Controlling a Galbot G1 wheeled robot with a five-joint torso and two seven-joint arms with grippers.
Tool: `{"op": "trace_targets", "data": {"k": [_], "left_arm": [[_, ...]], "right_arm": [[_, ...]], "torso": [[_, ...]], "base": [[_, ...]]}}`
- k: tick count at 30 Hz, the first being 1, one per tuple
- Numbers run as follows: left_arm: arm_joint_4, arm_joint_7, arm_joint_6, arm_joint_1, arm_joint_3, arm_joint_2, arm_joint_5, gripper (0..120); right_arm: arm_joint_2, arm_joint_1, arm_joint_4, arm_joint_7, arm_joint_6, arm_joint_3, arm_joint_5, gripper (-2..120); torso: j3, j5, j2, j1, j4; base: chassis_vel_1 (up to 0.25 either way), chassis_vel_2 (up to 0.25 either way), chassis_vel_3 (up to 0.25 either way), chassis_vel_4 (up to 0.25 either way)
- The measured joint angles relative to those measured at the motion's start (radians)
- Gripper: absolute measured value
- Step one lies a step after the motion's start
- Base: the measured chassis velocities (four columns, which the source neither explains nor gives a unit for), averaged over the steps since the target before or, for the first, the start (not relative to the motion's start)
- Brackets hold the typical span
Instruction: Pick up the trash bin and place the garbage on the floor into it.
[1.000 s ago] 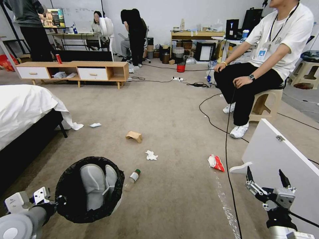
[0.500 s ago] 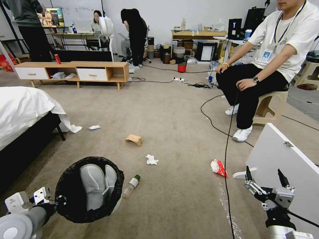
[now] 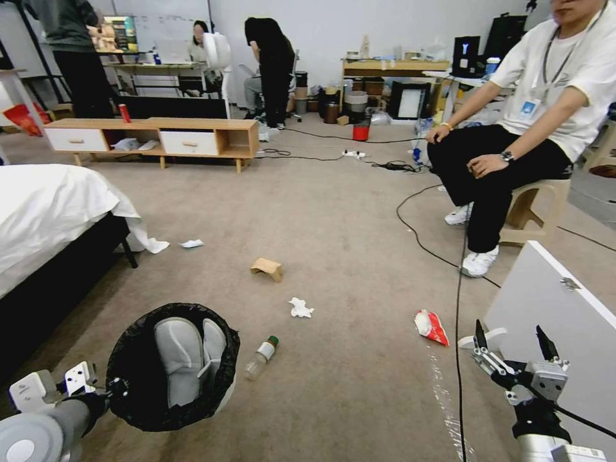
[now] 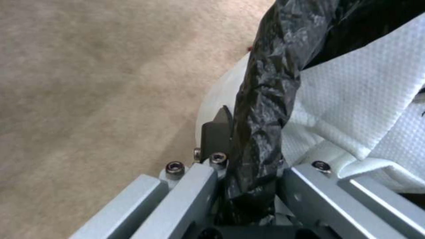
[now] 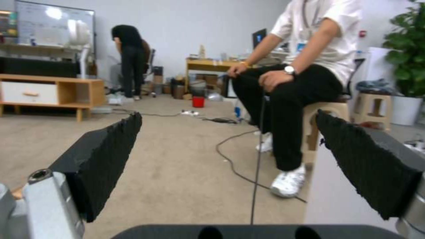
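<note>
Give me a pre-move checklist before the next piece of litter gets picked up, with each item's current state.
1. Left tool clamped on the bin's black-lined rim: ok.
2. Bin held with its mouth facing up: ok.
3. Right tool open and empty: ok.
4. Bottle lying on the carpet just beside the bin, free of other litter: ok.
5. Black cable runs close by the red-white snack bag: not ok.
6. Room left in the bin: cannot tell.

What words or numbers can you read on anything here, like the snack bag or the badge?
None can be read.
Red-white snack bag: print too small.
Clear bottle label: too small.
Seated person's badge: blurred.
Whiteboard far back: writing too faint.
Red drink can: too small.
</note>
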Motion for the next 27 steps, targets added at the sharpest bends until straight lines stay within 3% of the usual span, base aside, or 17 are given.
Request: {"op": "trace_targets", "data": {"k": [27], "left_arm": [[-0.008, 0.006, 0.000, 0.009, 0.001, -0.010, 0.020, 0]], "right_arm": [[-0.003, -0.005, 0.006, 0.002, -0.002, 0.002, 0.001, 100]], "torso": [[0.000, 0.0001, 0.000, 0.000, 0.0003]], "base": [[0.084, 0.090, 0.087, 0.090]]}}
